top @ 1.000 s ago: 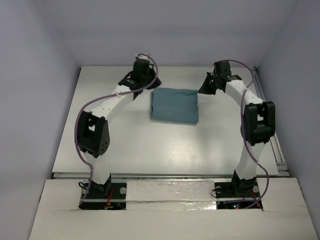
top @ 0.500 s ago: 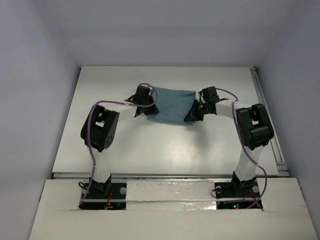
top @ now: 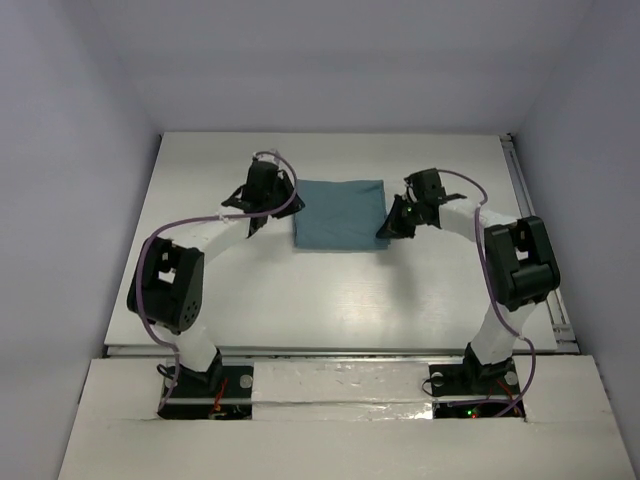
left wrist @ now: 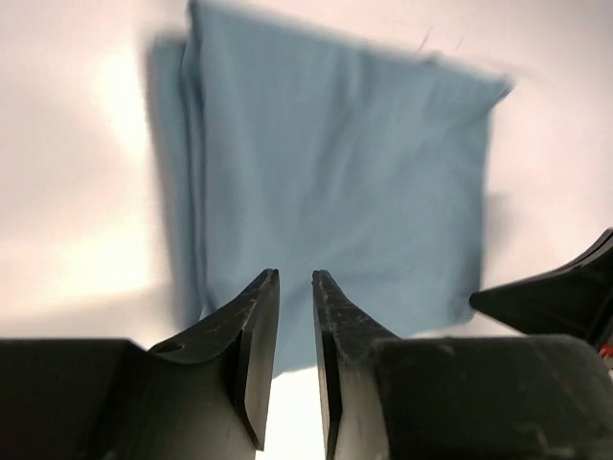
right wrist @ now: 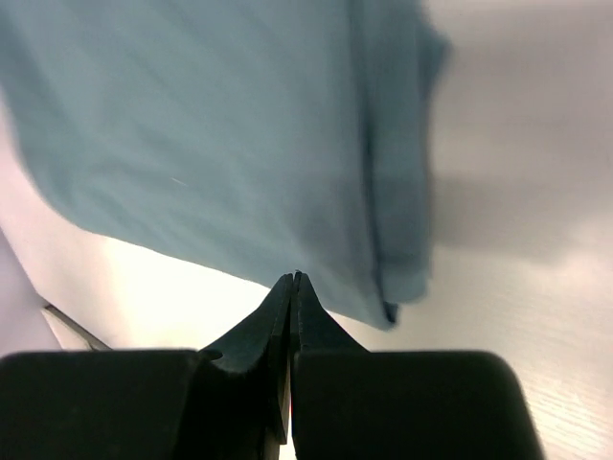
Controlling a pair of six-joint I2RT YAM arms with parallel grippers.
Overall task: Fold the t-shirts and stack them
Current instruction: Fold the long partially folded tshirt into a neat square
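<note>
The teal t-shirt (top: pixel 340 215) lies folded into a flat rectangle on the white table (top: pixel 330 290), at the back middle. It also shows in the left wrist view (left wrist: pixel 335 172) and in the right wrist view (right wrist: pixel 211 125). My left gripper (top: pixel 280 205) hangs just off the shirt's left edge. Its jaws (left wrist: pixel 295 276) stand a narrow gap apart with nothing between them. My right gripper (top: pixel 388 225) hangs at the shirt's right near corner. Its jaws (right wrist: pixel 295 276) are pressed together and empty. No neck label shows.
A metal rail (top: pixel 535 240) runs along the table's right edge. Pale walls close in the table on the left, back and right. The arm bases (top: pixel 200 385) stand on the near ledge.
Half a second ago both grippers were at the shirt's near corners and the shirt was skewed. Now it lies flat and square, and both grippers have drawn off to its sides.
</note>
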